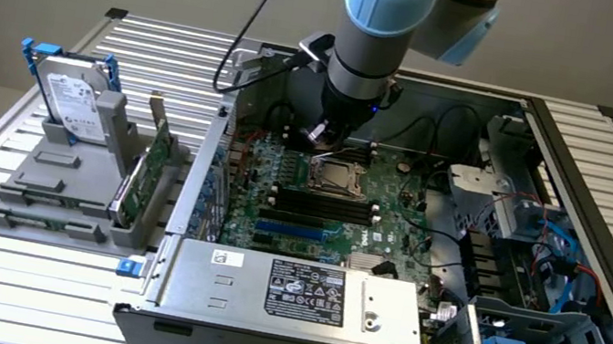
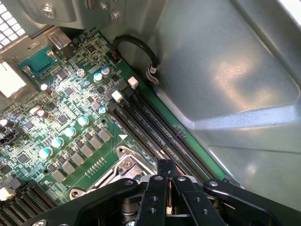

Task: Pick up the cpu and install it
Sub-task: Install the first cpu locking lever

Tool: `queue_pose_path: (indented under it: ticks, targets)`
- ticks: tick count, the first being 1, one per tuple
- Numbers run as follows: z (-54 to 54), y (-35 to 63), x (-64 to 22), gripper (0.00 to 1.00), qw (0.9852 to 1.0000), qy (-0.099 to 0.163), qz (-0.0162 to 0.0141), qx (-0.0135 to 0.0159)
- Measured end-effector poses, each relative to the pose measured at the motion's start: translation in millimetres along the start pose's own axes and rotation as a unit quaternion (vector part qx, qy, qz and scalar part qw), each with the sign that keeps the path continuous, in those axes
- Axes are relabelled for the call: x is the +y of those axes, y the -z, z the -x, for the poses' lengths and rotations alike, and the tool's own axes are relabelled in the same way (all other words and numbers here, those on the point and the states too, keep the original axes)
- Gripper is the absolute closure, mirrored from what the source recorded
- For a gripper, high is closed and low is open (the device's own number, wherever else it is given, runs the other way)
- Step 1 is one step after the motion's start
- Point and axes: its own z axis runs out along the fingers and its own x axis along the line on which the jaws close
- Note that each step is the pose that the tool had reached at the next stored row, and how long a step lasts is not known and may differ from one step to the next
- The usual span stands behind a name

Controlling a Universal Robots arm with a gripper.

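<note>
Robot arm [image 1: 367, 43] reaches into an open computer case [image 1: 600, 182], jaws pressed together just above the metal-framed socket [image 1: 342, 179] on the motherboard [image 1: 396, 228].

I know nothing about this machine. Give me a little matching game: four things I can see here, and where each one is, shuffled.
Things:
1. hard drive
2. socket
3. gripper
4. silver box with black label

Places:
A. middle of the green board
B. shut, just above the board, beside the socket
C. standing in the grey holder outside the case
D. inside the case, along its near wall in the exterior view

Pairs: 1-C, 2-A, 3-B, 4-D.
</note>
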Motion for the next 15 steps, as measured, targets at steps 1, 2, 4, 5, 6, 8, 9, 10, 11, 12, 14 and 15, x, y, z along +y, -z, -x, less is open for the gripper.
queue_pose_path:
  ticks: [1, 2, 4, 5, 6, 8, 9, 10, 11, 12, 14, 15]
  targets:
    - [0.2, 0.0, -0.2, 0.89, 1.0000, 0.000, 0.0000, 0.0000]
    - [0.4, -0.1, -0.4, 0.89, 1.0000, 0.000, 0.0000, 0.0000]
    - [0.8, -0.1, -1.0, 0.89, 1.0000, 0.000, -0.0001, 0.0000]
    - [1.1, -0.1, -1.3, 0.89, 1.0000, 0.000, -0.0001, -0.0001]
    - [1.3, -0.2, -1.6, 0.89, 1.0000, 0.000, -0.0001, -0.0001]
    - [1.8, -0.3, -2.1, 0.89, 1.0000, 0.000, -0.0002, -0.0001]
    - [2.1, -0.4, -2.4, 0.89, 1.0000, 0.000, -0.0002, -0.0001]
    - [2.4, -0.4, -2.8, 0.89, 1.0000, -0.001, -0.0002, -0.0001]
    - [2.7, -0.5, -3.2, 0.89, 1.0000, -0.001, -0.0002, -0.0001]
    - [3.0, -0.5, -3.6, 0.89, 1.0000, -0.001, -0.0002, -0.0001]
    - [3.6, -0.6, -4.3, 0.89, 1.0000, -0.001, -0.0002, -0.0001]
    - [3.9, -0.7, -4.6, 0.89, 1.0000, -0.001, -0.0003, -0.0001]
